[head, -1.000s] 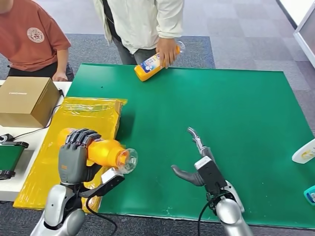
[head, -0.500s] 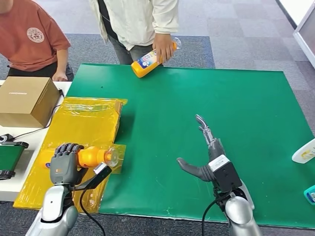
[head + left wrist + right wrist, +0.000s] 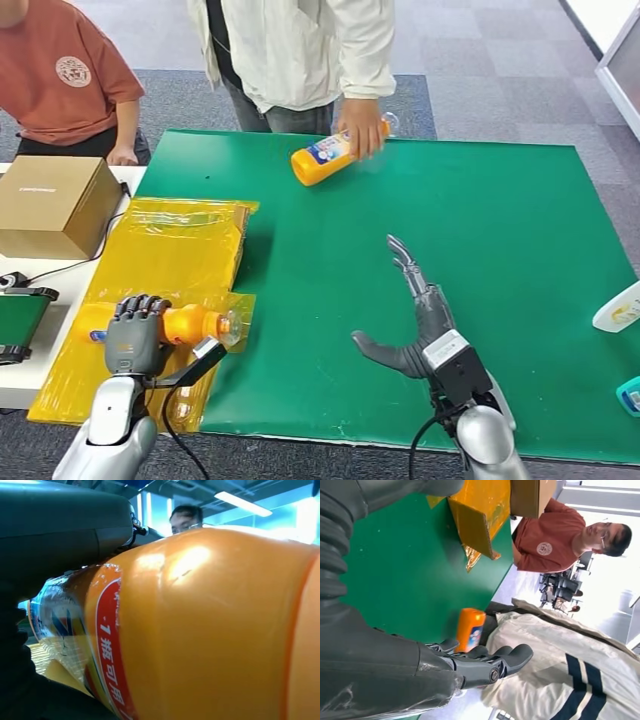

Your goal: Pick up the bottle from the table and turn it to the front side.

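Note:
An orange bottle (image 3: 185,324) with a clear cap lies on its side on the yellow plastic sheet (image 3: 177,240), and my left hand (image 3: 130,336) grips its body from above. In the left wrist view the orange bottle (image 3: 211,630) looms close, with its red-edged label beside my dark fingers. My right hand (image 3: 417,318) hovers open over the green mat (image 3: 483,230), fingers spread and holding nothing. A second orange bottle (image 3: 324,158) lies at the mat's far edge under a person's hand (image 3: 364,126); the same second bottle (image 3: 470,629) lies beyond my right fingers (image 3: 497,662).
A brown cardboard box (image 3: 54,205) sits on the white table at the left. Two people stand behind the table, one in a red shirt (image 3: 64,75), one in a white jacket (image 3: 302,45). A white bottle (image 3: 620,307) lies at the mat's right edge.
My left hand has brought its bottle down and left onto the yellow sheet. The person has moved the other bottle rightward along the far edge. My right hand has drifted slightly forward.

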Controlling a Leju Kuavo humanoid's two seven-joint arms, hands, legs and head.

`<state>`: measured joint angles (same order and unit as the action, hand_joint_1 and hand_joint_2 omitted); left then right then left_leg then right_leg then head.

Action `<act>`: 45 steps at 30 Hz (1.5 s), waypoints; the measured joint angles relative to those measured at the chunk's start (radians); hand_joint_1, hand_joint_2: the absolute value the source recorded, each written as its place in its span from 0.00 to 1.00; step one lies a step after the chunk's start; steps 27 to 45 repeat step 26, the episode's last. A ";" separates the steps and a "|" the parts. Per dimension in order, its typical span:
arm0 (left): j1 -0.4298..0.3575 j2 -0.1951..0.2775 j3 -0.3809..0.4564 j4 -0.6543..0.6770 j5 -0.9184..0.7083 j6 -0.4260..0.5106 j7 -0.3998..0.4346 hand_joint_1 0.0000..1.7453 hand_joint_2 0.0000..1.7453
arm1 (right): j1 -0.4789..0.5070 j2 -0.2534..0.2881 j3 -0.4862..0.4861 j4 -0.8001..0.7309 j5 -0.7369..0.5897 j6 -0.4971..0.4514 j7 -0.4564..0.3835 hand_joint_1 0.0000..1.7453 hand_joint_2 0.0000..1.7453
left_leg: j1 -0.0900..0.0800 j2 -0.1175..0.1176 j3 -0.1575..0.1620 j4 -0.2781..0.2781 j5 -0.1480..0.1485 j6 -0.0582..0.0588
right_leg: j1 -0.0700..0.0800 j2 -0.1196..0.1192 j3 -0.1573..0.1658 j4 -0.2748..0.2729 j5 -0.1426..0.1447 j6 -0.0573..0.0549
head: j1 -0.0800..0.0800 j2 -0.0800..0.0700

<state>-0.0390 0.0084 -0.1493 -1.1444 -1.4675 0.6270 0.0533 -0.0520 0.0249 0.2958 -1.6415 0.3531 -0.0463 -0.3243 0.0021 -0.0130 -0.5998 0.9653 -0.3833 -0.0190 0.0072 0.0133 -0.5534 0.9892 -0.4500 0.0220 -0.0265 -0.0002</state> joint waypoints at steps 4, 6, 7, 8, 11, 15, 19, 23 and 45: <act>-0.019 0.007 -0.004 0.032 0.011 0.015 -0.051 0.12 1.00 | -0.009 -0.004 0.014 0.001 -0.006 -0.002 -0.004 0.00 1.00 | 0.000 0.000 0.000 0.000 0.000 0.000 | 0.000 0.000 0.000 0.000 0.000 0.000 | 0.000 0.000; -0.026 0.010 -0.012 0.039 0.027 0.016 -0.074 0.00 0.50 | -0.015 -0.007 0.022 0.001 -0.008 -0.004 -0.005 0.00 1.00 | 0.000 0.000 0.000 0.000 0.000 0.000 | 0.000 0.000 0.000 0.000 0.000 0.000 | 0.000 0.000; -0.029 0.011 -0.017 0.041 0.035 0.016 -0.083 0.00 0.25 | -0.017 -0.009 0.025 0.001 -0.010 -0.004 -0.006 0.00 1.00 | 0.000 0.000 0.000 0.000 0.000 0.000 | 0.000 0.000 0.000 0.000 0.000 0.000 | 0.000 0.000; -0.031 0.012 -0.023 0.043 0.041 0.015 -0.089 0.00 0.00 | -0.018 -0.010 0.028 0.001 -0.011 -0.005 -0.007 0.00 1.00 | 0.000 0.000 0.000 0.000 0.000 0.000 | 0.000 0.000 0.000 0.000 0.000 0.000 | 0.000 0.000; -0.033 0.013 -0.037 0.046 0.060 0.011 -0.101 0.00 0.00 | -0.019 -0.015 0.036 0.001 -0.013 -0.007 -0.008 0.00 1.00 | 0.000 0.000 0.000 0.000 0.000 0.000 | 0.000 0.000 0.000 0.000 0.000 0.000 | 0.000 0.000; -0.032 0.013 -0.056 0.046 0.081 -0.008 -0.105 0.00 0.00 | -0.018 -0.019 0.042 0.000 -0.014 -0.008 -0.008 0.00 1.00 | 0.000 0.000 0.000 0.000 0.000 0.000 | 0.000 0.000 0.000 0.000 0.000 0.000 | 0.000 0.000; -0.028 0.013 -0.074 0.040 0.102 -0.034 -0.107 0.00 0.00 | -0.016 -0.021 0.043 0.000 -0.010 -0.010 -0.009 0.00 1.00 | 0.000 0.000 0.000 0.000 0.000 0.000 | 0.000 0.000 0.000 0.000 0.000 0.000 | 0.000 0.000; -0.021 0.013 -0.088 0.020 0.112 -0.043 -0.114 0.00 0.00 | -0.013 -0.023 0.043 -0.002 -0.002 -0.013 -0.011 0.00 1.00 | 0.000 0.000 0.000 0.000 0.000 0.000 | 0.000 0.000 0.000 0.000 0.000 0.000 | 0.000 0.000; -0.013 0.013 -0.095 0.001 0.126 -0.048 -0.118 0.00 0.00 | -0.010 -0.024 0.043 -0.007 0.003 -0.016 -0.011 0.00 1.00 | 0.000 0.000 0.000 0.000 0.000 0.000 | 0.000 0.000 0.000 0.000 0.000 0.000 | 0.000 0.000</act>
